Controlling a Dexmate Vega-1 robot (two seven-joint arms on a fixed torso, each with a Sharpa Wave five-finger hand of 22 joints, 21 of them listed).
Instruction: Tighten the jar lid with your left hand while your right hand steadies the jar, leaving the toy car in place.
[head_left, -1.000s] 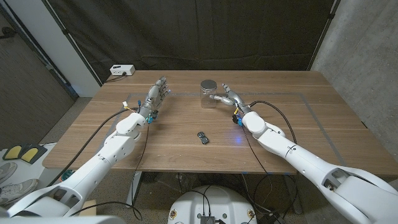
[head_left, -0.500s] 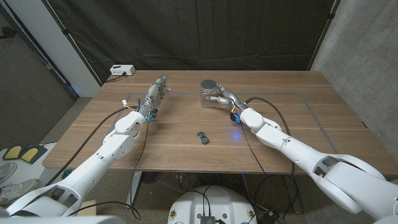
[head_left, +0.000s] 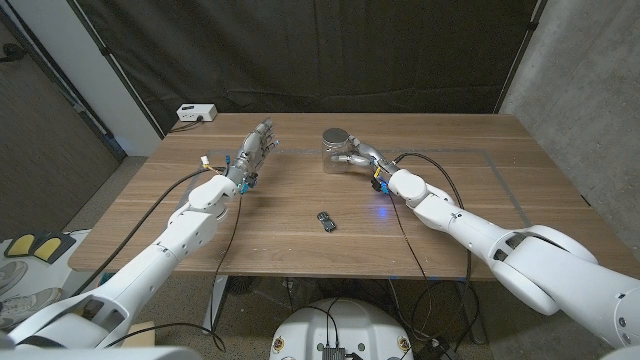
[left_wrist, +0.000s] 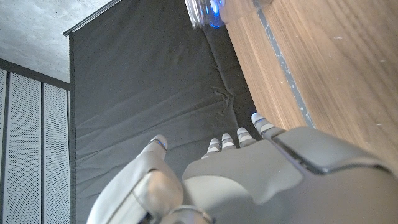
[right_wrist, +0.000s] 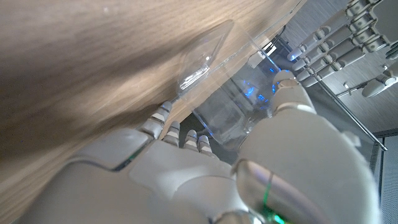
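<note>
A clear glass jar (head_left: 335, 152) with a grey metal lid (head_left: 336, 136) stands upright at the back middle of the wooden table (head_left: 520, 200). My right hand (head_left: 356, 158) is at its right side, and the right wrist view shows the jar (right_wrist: 227, 109) between the thumb and fingers of that hand (right_wrist: 205, 177). My left hand (head_left: 256, 148) hovers open, fingers spread, well to the left of the jar and apart from it. Its palm (left_wrist: 261, 171) faces the wrist camera, with the jar (left_wrist: 214, 9) far ahead. A small dark toy car (head_left: 326, 221) sits on the table nearer me.
A white box (head_left: 195, 113) with a cable lies at the table's back left corner. Thin tape lines (head_left: 500, 170) mark a rectangle on the tabletop. A dark curtain hangs behind the table, and cables run along both forearms.
My right hand has slid left and down beside the jar. My left hand has edged slightly toward the back of the table. The jar and toy car have stayed put.
</note>
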